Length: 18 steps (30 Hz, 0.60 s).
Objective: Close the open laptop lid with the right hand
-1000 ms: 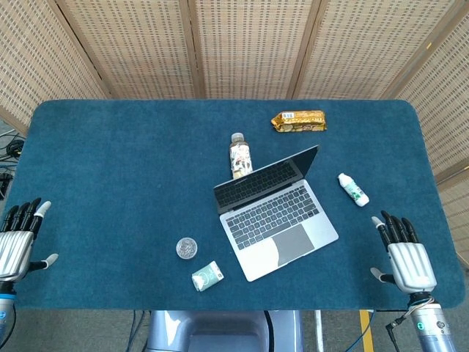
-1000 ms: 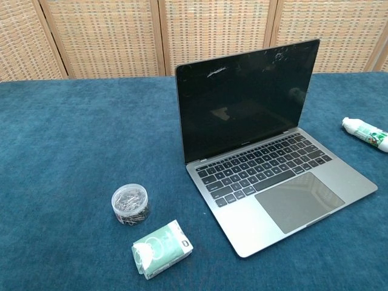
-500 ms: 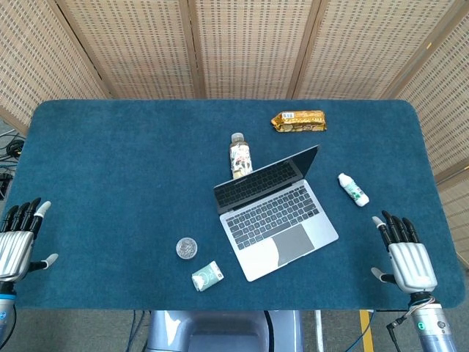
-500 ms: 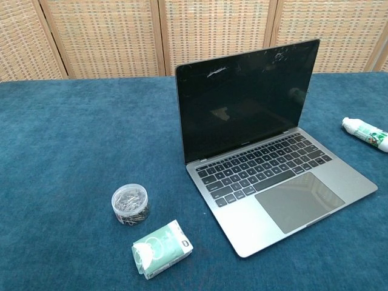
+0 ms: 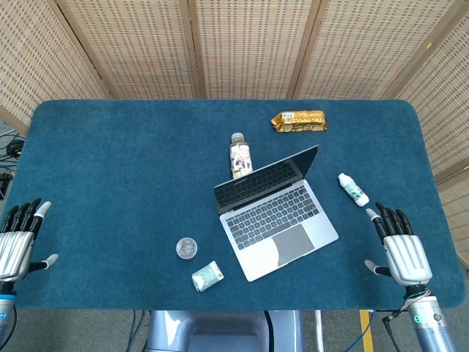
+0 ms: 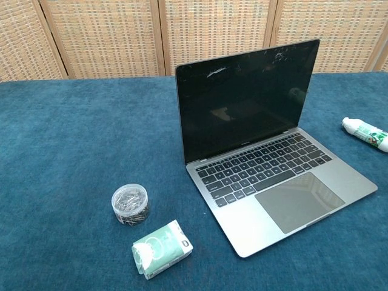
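Observation:
A grey laptop [image 5: 278, 220] [image 6: 276, 188] stands open near the middle of the blue table, its dark screen [image 6: 245, 106] upright and facing the front edge. My right hand [image 5: 398, 246] hovers flat and open near the table's front right, well to the right of the laptop, fingers spread and holding nothing. My left hand [image 5: 18, 240] hovers open at the front left edge, far from the laptop. Neither hand appears in the chest view.
A small bottle [image 5: 239, 155] stands just behind the lid and a gold snack pack [image 5: 298, 121] lies further back. A white bottle [image 5: 353, 189] [image 6: 365, 133] lies right of the laptop. A round clip jar [image 5: 187, 248] [image 6: 130, 204] and green tissue pack [image 5: 207, 276] [image 6: 161, 248] sit front left.
My right hand has shifted slightly forward and to the left, toward the white bottle. The laptop and left hand have not moved.

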Each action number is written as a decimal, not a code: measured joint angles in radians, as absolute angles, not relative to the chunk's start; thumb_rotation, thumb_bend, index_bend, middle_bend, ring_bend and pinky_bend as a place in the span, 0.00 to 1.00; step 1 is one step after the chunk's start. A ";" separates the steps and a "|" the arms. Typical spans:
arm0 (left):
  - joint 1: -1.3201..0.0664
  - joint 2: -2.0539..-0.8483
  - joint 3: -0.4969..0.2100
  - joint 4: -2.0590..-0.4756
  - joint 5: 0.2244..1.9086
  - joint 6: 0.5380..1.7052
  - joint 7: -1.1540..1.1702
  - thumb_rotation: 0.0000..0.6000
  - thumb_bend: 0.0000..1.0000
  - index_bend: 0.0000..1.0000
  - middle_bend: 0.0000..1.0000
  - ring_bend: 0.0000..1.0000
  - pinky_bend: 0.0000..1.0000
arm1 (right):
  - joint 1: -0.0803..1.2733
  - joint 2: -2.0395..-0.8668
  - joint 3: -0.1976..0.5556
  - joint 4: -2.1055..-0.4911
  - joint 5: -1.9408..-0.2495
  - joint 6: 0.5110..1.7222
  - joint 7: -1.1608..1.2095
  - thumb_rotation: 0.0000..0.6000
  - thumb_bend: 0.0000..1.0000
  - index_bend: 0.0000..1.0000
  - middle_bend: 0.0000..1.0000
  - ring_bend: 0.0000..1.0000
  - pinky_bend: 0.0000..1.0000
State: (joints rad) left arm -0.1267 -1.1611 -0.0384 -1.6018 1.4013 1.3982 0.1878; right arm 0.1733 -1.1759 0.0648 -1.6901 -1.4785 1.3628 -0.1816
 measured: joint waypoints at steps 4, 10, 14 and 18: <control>-0.128 -1.162 -0.038 -1.600 1.400 1.395 0.188 1.00 0.10 0.00 0.00 0.00 0.00 | 0.207 -1.175 0.088 -1.715 -1.482 1.343 -0.205 1.00 0.41 0.04 0.00 0.00 0.00; -0.132 -1.167 -0.039 -1.591 1.397 1.386 0.185 1.00 0.10 0.00 0.00 0.00 0.00 | 0.272 -1.198 0.142 -1.753 -1.479 1.316 -0.238 1.00 0.70 0.08 0.01 0.00 0.02; -0.134 -1.169 -0.041 -1.586 1.392 1.381 0.180 1.00 0.10 0.00 0.00 0.00 0.00 | 0.326 -1.236 0.185 -1.759 -1.476 1.296 -0.264 1.00 0.92 0.12 0.05 0.00 0.07; -0.136 -1.170 -0.041 -1.582 1.389 1.375 0.177 1.00 0.10 0.00 0.00 0.00 0.00 | 0.369 -1.270 0.208 -1.750 -1.484 1.282 -0.283 1.00 1.00 0.15 0.08 0.00 0.12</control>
